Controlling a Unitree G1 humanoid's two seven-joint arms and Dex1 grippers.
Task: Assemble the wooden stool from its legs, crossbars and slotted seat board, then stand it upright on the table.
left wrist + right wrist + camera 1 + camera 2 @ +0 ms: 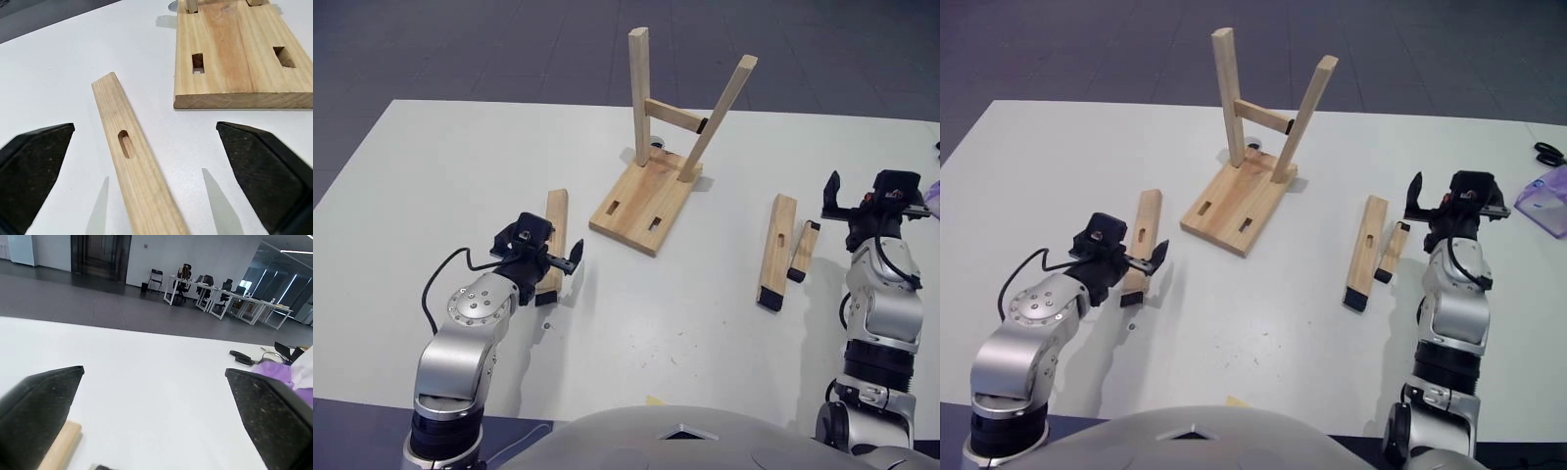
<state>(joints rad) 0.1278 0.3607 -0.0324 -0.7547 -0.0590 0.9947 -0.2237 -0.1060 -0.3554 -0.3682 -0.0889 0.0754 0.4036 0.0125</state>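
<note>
The seat board [646, 201] lies flat in the middle of the frame on the tabletop [460, 166]. Two legs [640, 93] already stand in its far slots, with a crossbar [674, 116] joining them, so I judge the stool roughly half built. The two near slots are bare. Three parts look left to fit: the loose leg [558, 220] at lower left, plus the second loose leg [777, 250] and the spare crossbar [804, 251], which lie close side by side at the right. After that the stool has to be turned over onto its feet.

The loose leg lies just left of the seat board, apart from it. The left hand [546, 257] hovers over its near end with fingers spread wide, one on each side of the wood — not gripping it, as far as the wrist view shows. The right hand [873, 201] sits at the right edge of the frame, fingers spread and holding nothing, beside the second loose leg but apart from it.
</note>
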